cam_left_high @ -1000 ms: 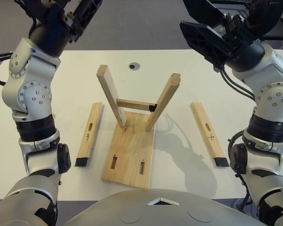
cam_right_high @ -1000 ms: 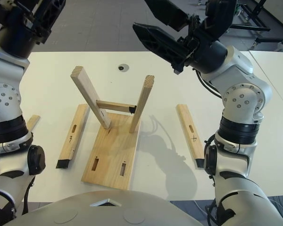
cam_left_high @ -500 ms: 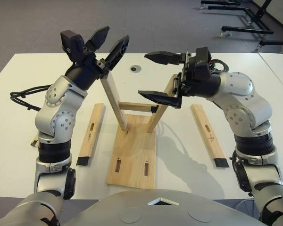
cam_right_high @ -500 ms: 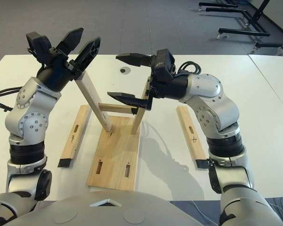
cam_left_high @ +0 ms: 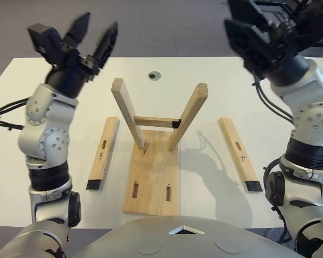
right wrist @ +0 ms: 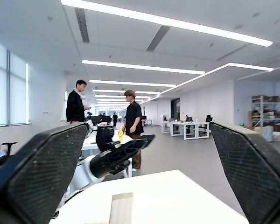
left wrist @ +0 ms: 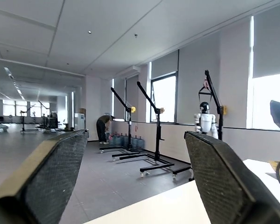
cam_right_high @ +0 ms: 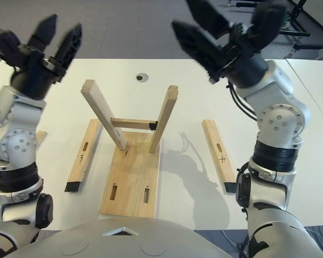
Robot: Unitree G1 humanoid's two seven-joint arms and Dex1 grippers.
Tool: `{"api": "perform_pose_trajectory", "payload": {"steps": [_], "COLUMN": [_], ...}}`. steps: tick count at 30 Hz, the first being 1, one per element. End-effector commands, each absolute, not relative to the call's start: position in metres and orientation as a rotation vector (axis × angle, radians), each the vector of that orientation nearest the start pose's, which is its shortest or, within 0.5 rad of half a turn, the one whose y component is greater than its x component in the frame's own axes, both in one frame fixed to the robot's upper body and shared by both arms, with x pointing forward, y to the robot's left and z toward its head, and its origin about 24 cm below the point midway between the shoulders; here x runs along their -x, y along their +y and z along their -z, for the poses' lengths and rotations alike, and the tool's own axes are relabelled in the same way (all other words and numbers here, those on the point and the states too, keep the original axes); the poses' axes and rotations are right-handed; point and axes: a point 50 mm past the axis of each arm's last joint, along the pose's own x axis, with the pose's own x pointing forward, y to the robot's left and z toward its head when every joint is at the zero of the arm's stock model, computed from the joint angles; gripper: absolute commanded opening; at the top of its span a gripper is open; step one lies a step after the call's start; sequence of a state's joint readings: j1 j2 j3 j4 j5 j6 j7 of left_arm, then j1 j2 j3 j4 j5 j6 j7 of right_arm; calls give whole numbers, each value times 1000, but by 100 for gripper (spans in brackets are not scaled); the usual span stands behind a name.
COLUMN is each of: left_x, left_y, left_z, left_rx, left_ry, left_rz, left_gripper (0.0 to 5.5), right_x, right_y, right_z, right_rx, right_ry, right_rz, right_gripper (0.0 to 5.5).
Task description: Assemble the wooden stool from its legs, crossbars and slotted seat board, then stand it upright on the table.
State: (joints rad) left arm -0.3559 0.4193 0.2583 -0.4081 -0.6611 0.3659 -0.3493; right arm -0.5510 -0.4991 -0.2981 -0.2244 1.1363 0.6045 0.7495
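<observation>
The slotted seat board [cam_left_high: 151, 180] lies flat on the white table [cam_left_high: 204, 86]. Two legs stand tilted in its far slots, the left leg [cam_left_high: 127, 113] and the right leg [cam_left_high: 189, 115], joined by a crossbar [cam_left_high: 155, 122]. One loose leg [cam_left_high: 103, 152] lies left of the board, another [cam_left_high: 238, 153] to its right. My left gripper [cam_right_high: 66, 22] is open, raised above and left of the left leg's top. High on the far right, my right gripper [cam_right_high: 182, 12] is open too. Both wrist views show wide-spread empty fingers [left wrist: 51, 182] [right wrist: 42, 172]; the right leg's top [right wrist: 121, 207] shows below.
A small wooden piece [cam_right_high: 39, 138] lies at the table's left, partly behind my left arm. A round cable hole [cam_left_high: 152, 75] sits at the back of the table. Bare tabletop stretches in front of the loose legs and behind the frame.
Half a second ago both open grippers were down at the tops of the standing legs; both arms have since lifted up and apart. The leg frame and board have not shifted.
</observation>
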Motion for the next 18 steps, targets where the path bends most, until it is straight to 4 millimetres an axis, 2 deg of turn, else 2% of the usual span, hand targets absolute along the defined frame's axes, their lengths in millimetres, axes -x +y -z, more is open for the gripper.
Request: {"api": "perform_pose_trajectory", "payload": {"steps": [1, 4, 7, 9, 13, 16, 18], "left_x": [-262, -250, -221, -205, -171, -158, -154], "left_y": [234, 268, 313, 333, 354, 356, 360], "left_z": [-204, -168, -119, -99, -65, -52, -44], "left_rx": [42, -90, -261, -287, -299, -292, -319], "left_ry": [-277, -66, 219, 342, 545, 643, 708], "left_rz": [343, 252, 152, 155, 214, 251, 212], "left_gripper": [377, 377, 377, 377, 377, 377, 377], "right_x": [-269, -261, -254, -251, -249, -247, -246], "right_y": [-203, -213, -216, -217, -213, -211, -208], "right_z": [-243, -232, -224, -221, -217, -217, -218], "right_rx": [-409, -398, -374, -358, -362, -370, -375], "right_ry": [-408, -386, -354, -338, -317, -309, -304], "right_rz": [-1034, -956, -915, -898, -898, -909, -930], "right_gripper": [479, 479, 479, 479, 479, 479, 479]}}
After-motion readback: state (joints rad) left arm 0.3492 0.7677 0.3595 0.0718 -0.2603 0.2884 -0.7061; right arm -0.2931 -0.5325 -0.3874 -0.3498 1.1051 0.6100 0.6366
